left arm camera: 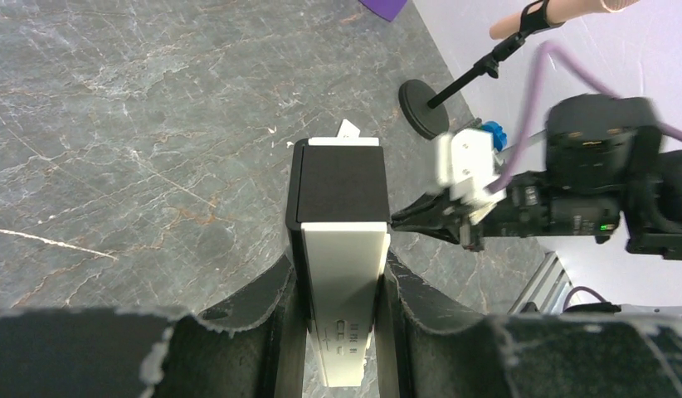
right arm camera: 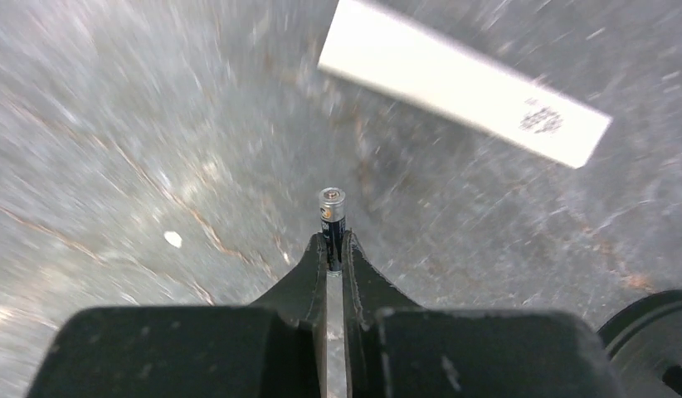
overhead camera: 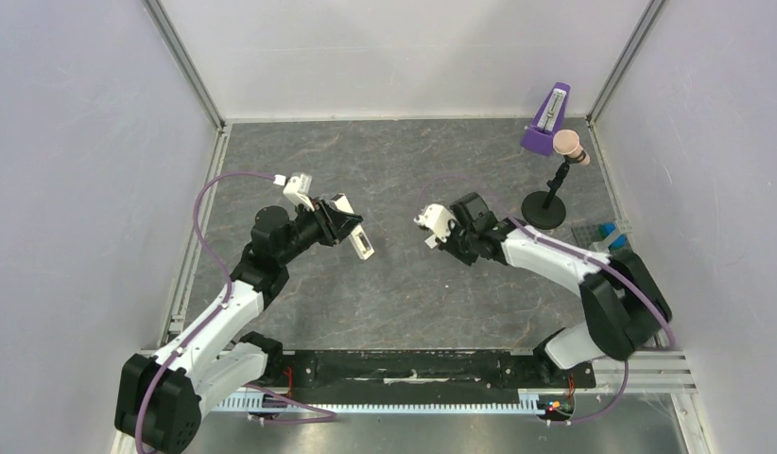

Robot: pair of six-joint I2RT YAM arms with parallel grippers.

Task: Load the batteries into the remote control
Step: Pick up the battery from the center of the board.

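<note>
My left gripper is shut on the white remote control and holds it above the table. In the left wrist view the remote sits between both fingers, back side up, with its black part at the far end. My right gripper is shut on one small dark battery, which sticks out past the fingertips. In the top view the right gripper is well to the right of the remote, and its tips point mostly down at the table. The second battery is out of view.
A flat white strip with small print lies on the grey table beyond the right gripper. A purple metronome and a black-based stand with a pink head stand at the back right. A blue item is by the right wall.
</note>
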